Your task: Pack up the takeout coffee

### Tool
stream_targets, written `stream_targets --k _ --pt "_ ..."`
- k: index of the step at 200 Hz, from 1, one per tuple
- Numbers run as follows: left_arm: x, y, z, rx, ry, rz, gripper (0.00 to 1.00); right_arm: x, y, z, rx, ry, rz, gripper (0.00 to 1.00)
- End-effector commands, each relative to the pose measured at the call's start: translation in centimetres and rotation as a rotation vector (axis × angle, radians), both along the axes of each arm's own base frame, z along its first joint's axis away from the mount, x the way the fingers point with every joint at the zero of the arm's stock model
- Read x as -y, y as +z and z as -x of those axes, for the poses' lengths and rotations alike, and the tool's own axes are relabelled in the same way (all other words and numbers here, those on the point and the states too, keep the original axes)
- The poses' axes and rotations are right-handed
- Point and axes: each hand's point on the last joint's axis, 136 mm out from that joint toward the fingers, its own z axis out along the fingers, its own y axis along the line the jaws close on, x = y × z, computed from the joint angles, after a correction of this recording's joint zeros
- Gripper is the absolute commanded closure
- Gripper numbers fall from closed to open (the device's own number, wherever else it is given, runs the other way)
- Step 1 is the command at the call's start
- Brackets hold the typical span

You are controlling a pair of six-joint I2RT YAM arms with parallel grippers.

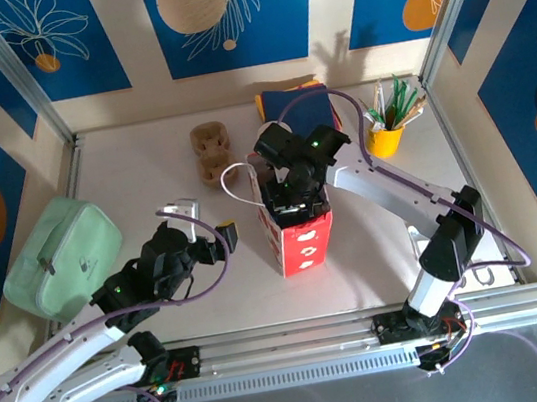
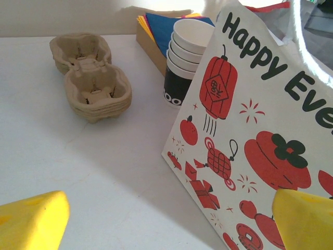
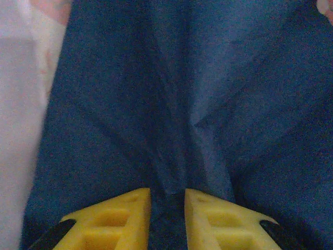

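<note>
Blue wall panels [image 1: 231, 14] printed with pale leaves and orange discs ring a pale counter [image 1: 142, 169]. Where the takeout coffee stands I cannot tell. From above, the wrist of the right arm covers the mouth of the paper bag [image 1: 298, 232], and what lies inside is hidden.

That bag stands upright near the middle of the counter, red and white, printed with lanterns and the words "Happy Eve…", its white handle loop [image 1: 237, 180] arching off to the left. The right arm reaches down into its top. At the wrist camera the right gripper [image 3: 167, 195] has its yellow fingers [image 3: 125, 219] drawn nearly together, and a fold of a blue sheet [image 3: 171, 94] runs down into the narrow gap between them — pinched there, as far as the creases show.

The left gripper [image 2: 169, 208] hangs high just left of the bag with its fingers spread wide, nothing between them but bare counter and the bag's printed face.

Behind the bag stands a stack of lidless white-rimmed cups [image 2: 190, 52], and beside it a box of coloured napkins [image 2: 156, 26]. Left of these lies a stack of pulp cup carriers [image 2: 91, 78]. A yellow pot [image 1: 386, 138] of utensils stands at the far right — a mint-green pouch [image 1: 62, 254] lies at the far left.
</note>
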Motion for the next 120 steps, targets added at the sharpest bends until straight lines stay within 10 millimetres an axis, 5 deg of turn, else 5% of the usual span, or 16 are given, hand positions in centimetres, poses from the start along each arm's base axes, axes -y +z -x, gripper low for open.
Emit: stream_targets --k 1,51,120 --pt "-0.6 0.3 -0.2 0.011 0.02 -0.01 0.01 0.8 0.5 0.2 -0.004 -0.022 0.037 0.75" --pt "-0.6 -0.2 -0.2 0.003 0.023 -0.013 0.01 -0.4 3.0 0.0 0.04 -0.001 -0.036 0.75" --pt "-0.7 0.3 -0.5 0.023 0.027 -0.046 0.01 -0.7 10.4 -0.5 0.249 0.048 -0.206 0.69"
